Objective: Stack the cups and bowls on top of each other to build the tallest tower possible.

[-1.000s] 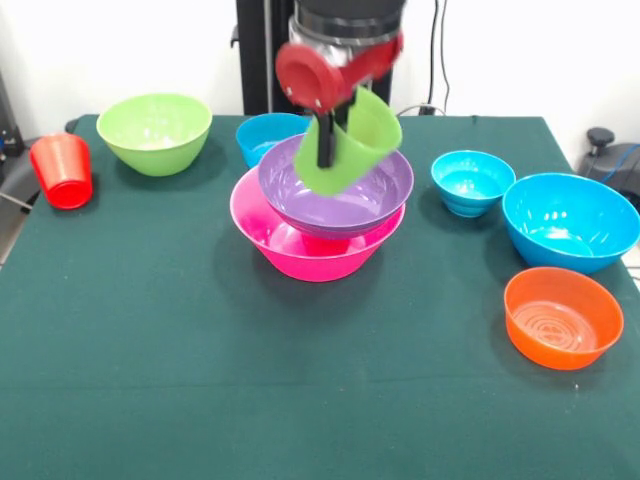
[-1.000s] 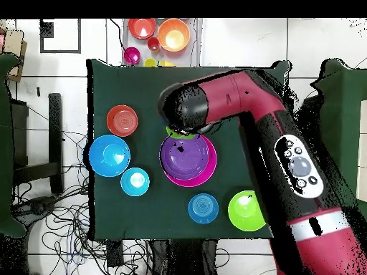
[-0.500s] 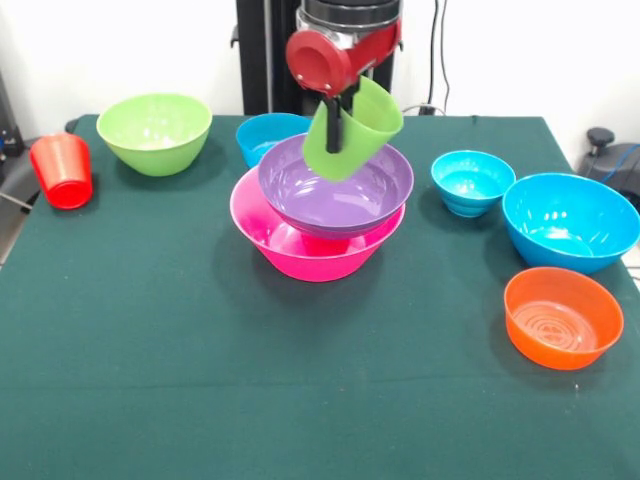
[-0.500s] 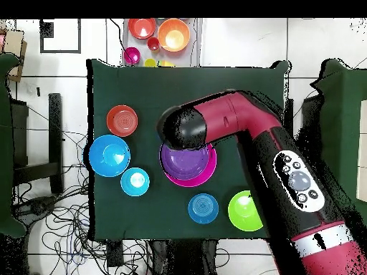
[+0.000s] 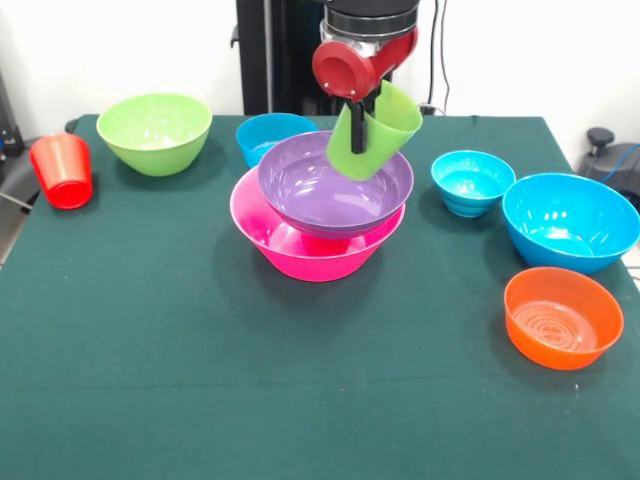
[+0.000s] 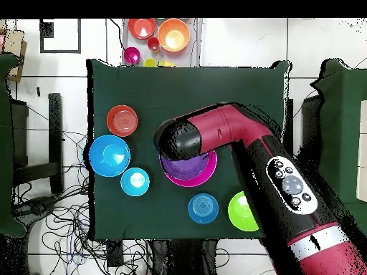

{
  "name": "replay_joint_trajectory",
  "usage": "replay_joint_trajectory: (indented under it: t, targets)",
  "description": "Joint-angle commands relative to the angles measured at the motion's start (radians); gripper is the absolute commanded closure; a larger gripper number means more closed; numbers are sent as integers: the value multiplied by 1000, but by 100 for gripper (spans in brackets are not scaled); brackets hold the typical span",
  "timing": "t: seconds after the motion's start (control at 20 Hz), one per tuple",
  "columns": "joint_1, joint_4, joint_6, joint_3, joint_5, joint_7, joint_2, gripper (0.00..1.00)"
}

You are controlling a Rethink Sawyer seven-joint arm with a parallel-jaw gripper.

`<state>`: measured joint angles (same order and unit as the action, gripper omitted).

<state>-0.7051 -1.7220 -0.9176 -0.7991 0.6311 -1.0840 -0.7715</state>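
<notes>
My gripper (image 5: 360,132) is shut on the rim of the lime green cup (image 5: 378,135) and holds it tilted in the air above the far right part of the purple bowl (image 5: 320,195). The purple bowl sits nested in the wide hot pink bowl (image 5: 300,245); together they form the tower. In the overhead view the arm's wrist (image 6: 179,140) hides the gripper and the cup, with the purple bowl (image 6: 188,167) showing below it. The red-orange cup (image 5: 62,170) stands at the table's left edge. The crimson-pink cup is out of view.
A lime green bowl (image 5: 155,130) and a small cyan bowl (image 5: 265,135) stand at the back. A second small cyan bowl (image 5: 472,182), the large blue bowl (image 5: 570,220) and the orange bowl (image 5: 562,318) stand on the right. More bowls (image 6: 158,34) lie off the table.
The gripper has carried the green cup to the right in the front view and slightly down, from over the purple bowl's middle to its far right side. The bowls have not moved.
</notes>
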Motion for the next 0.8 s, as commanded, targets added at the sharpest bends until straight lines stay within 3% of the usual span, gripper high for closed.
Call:
replay_joint_trajectory:
  t: [0.05,0.5,0.8]
  targets:
    - [-20,-117,47,73,1,-79,-11,100]
    - [-56,-77,115,73,61,-5,125,100]
    - [-50,-48,108,69,71,7,142,100]
